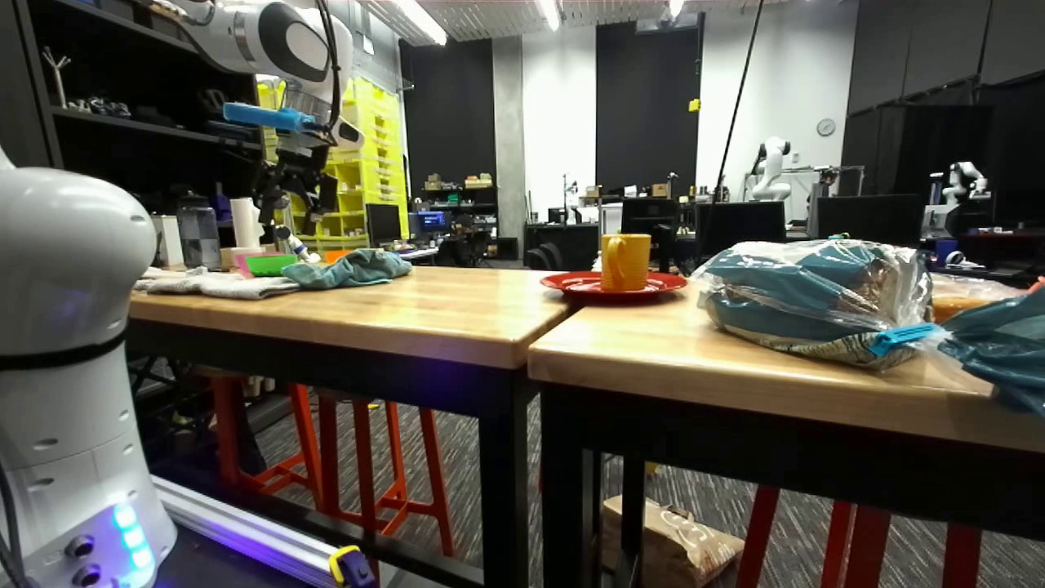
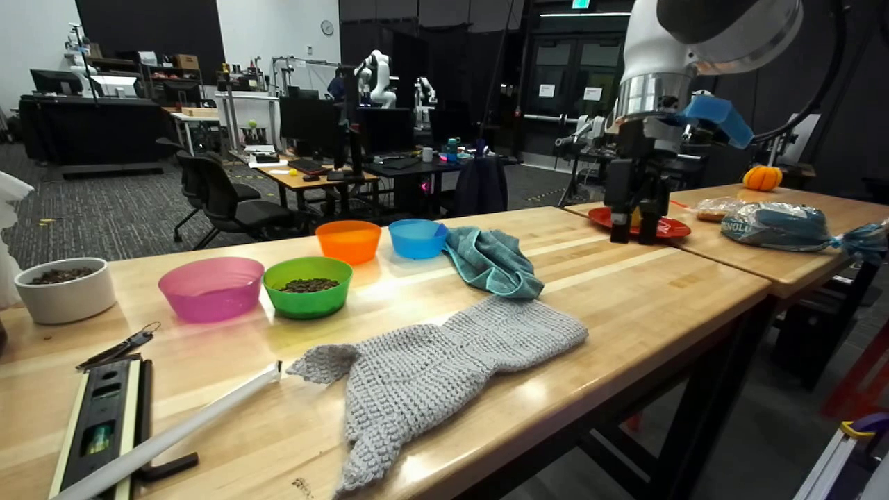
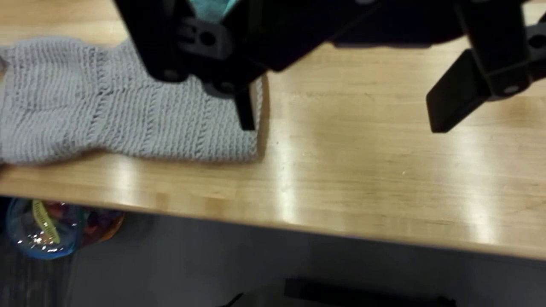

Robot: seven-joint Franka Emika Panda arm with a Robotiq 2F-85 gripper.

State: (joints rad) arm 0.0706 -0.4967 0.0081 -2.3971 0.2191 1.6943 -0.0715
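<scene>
My gripper (image 3: 344, 123) hangs above the wooden table with its fingers wide apart and nothing between them. In the wrist view one finger (image 3: 245, 111) overlaps the end of a grey knitted cloth (image 3: 123, 102); the other is over bare wood. I see the gripper in both exterior views (image 1: 294, 204) (image 2: 634, 232), held above the tabletop. A crumpled teal cloth (image 2: 489, 260) lies against the grey cloth (image 2: 444, 368). Behind the gripper in an exterior view, a red plate (image 2: 674, 228) is partly hidden; a yellow mug (image 1: 627, 265) stands on that plate (image 1: 567, 282).
Pink (image 2: 212, 295), green (image 2: 305, 303), orange (image 2: 349, 244) and blue (image 2: 417, 239) bowls and a white bowl (image 2: 69, 302) stand along the table. A level (image 2: 104, 423) and white tube (image 2: 180, 430) lie near. Bagged bread (image 1: 808, 286) and a pumpkin (image 2: 762, 178) sit on the adjoining table.
</scene>
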